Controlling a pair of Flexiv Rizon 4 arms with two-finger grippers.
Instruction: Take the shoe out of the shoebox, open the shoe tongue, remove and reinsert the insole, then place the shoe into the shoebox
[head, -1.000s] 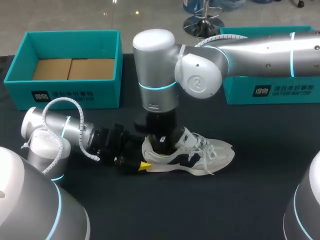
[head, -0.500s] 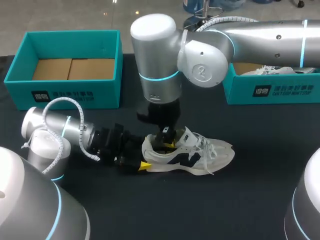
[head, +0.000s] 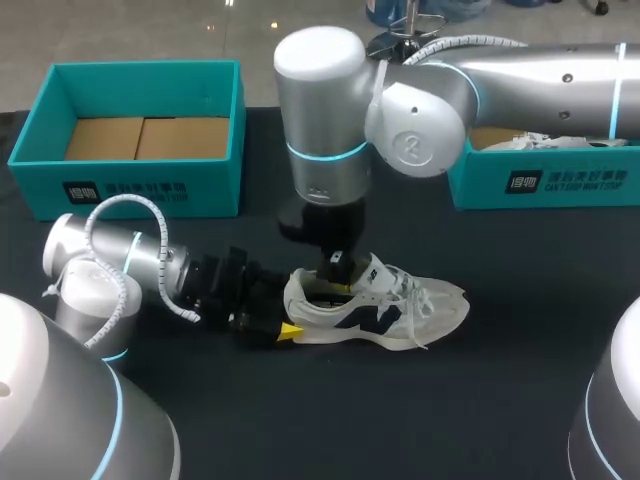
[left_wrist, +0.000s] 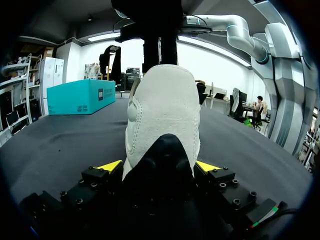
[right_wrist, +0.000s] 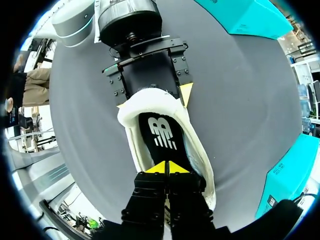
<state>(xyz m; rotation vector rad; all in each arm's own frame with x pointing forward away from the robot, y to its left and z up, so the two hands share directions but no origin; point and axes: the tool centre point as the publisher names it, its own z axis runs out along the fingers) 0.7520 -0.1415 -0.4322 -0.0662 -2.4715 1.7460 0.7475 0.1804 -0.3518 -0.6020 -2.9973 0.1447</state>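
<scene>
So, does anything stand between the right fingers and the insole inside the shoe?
Nothing visible. The insole lies bare in the shoe opening just ahead of the right gripper; the left gripper grips only the heel.

Left arm (head: 110, 265): enters low from left side, forearm near level, just above tabletop (head: 500, 400), wrist horizontal. Left gripper (left_wrist: 159, 167): aimed sideways along tabletop, fingers (left_wrist: 109, 166) spread wide, yellow tips pressed on both sides of shoe (left_wrist: 162, 110) heel, heel seated between them. Right arm (head: 520, 85): reaches across from right side, held high, last link turned straight down. Right gripper (right_wrist: 167, 167): points downward, fingers closed tip to tip, nothing visible between them, tips just over shoe opening, close ahead of left fingers.
</scene>
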